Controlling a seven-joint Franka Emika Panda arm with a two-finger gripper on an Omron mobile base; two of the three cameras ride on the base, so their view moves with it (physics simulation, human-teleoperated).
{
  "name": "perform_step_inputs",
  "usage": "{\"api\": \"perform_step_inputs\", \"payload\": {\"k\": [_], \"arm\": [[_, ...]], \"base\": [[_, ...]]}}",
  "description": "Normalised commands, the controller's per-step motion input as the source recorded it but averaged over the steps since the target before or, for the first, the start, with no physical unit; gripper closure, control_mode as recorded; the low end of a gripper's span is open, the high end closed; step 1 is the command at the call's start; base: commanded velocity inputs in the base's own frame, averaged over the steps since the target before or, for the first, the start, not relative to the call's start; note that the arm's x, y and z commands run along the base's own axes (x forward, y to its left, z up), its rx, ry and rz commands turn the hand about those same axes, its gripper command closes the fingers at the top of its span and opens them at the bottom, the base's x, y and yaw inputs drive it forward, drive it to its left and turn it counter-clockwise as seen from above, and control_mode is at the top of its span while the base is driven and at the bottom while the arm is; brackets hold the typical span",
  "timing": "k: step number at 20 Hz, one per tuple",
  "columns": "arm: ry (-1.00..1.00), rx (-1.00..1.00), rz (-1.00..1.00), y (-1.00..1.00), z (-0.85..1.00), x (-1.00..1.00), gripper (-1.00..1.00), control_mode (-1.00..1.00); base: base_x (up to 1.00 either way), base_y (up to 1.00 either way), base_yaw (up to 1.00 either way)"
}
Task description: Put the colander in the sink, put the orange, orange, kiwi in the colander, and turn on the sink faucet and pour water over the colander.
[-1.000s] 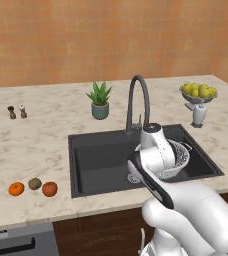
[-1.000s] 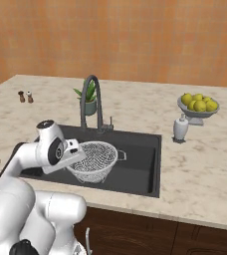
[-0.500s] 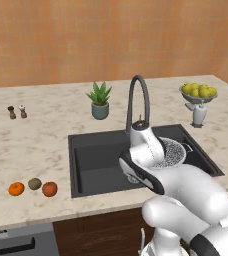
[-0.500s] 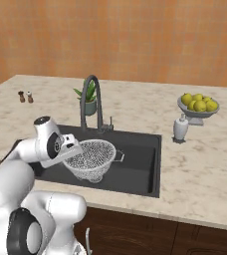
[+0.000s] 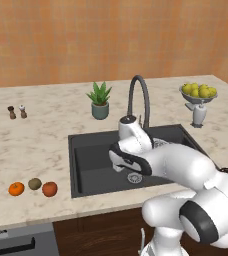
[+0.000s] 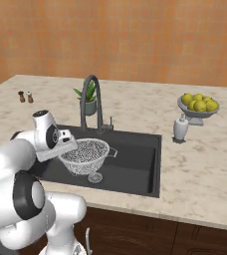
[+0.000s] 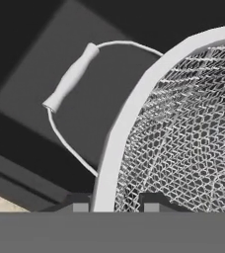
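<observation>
End effector [image 7: 110, 203] clamps colander [image 6: 87, 153] rim, fingers nearly closed, above sink [image 6: 135, 172].

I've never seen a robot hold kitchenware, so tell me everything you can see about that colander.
The colander is a round, shallow bowl of silvery wire mesh with a smooth white rim, thin wire side handles and a small foot. It hangs slightly tilted over the dark sink, not resting on the bottom. The gripper pinches its rim, one of the fingers inside the mesh.

The white arm bends forward and low, its fingers [image 7: 82, 201] clamped on the colander [image 6: 85, 154] rim.
</observation>
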Motion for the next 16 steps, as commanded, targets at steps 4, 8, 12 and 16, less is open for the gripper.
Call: {"api": "perform_step_inputs", "payload": {"k": [4, 8, 12, 16], "arm": [[0.0, 0.0, 0.02, 0.21, -0.38, 0.32, 1.0, -1.0], [0.0, 0.0, 0.01, 0.01, -0.35, 0.49, 1.0, -1.0], [0.01, 0.0, 0.0, 0.06, -0.42, 0.41, 1.0, -1.0], [0.09, 0.01, 0.0, 0.16, -0.48, 0.06, 1.0, -1.0]], "base": [[0.0, 0.0, 0.0], [0.0, 0.0, 0.0], [0.0, 0.0, 0.0], [0.0, 0.0, 0.0]]}}
